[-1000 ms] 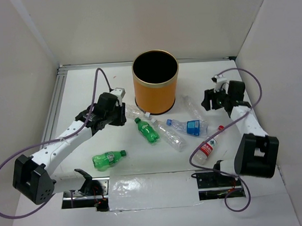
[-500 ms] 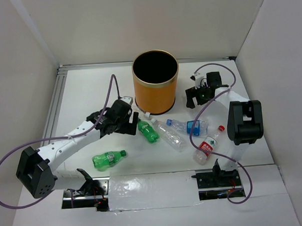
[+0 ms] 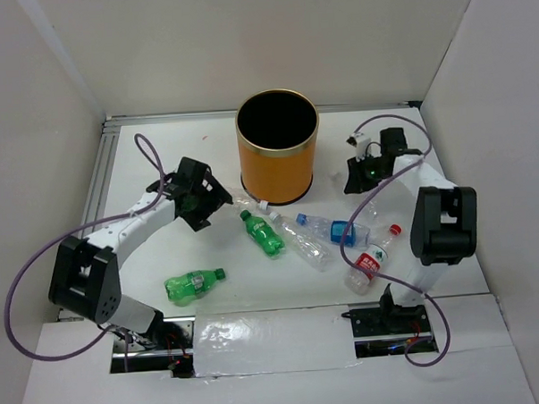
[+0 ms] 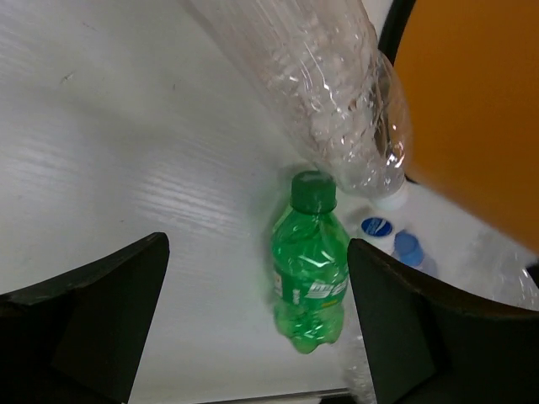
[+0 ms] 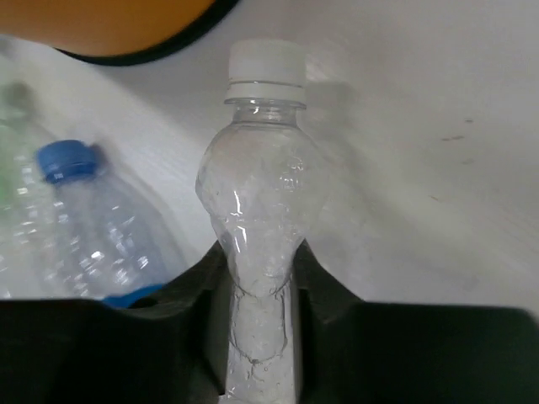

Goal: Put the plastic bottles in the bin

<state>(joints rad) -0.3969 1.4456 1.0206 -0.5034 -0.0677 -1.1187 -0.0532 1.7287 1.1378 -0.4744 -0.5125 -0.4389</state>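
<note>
Progress looks slight: nothing shows in the black inside of the orange bin (image 3: 278, 148) near the far edge of the surface (image 3: 213, 142), while two green bottles (image 3: 263, 233), a blue-labelled bottle (image 3: 335, 228), a red-capped bottle (image 3: 371, 262) and a crumpled clear bottle (image 3: 302, 241) lie between it and the near edge. Right jaws pinch a white-capped clear bottle (image 5: 257, 194) just right of the bin; left jaws stand spread wide over another clear bottle (image 4: 337, 109) at its left side, holding nothing.
</note>
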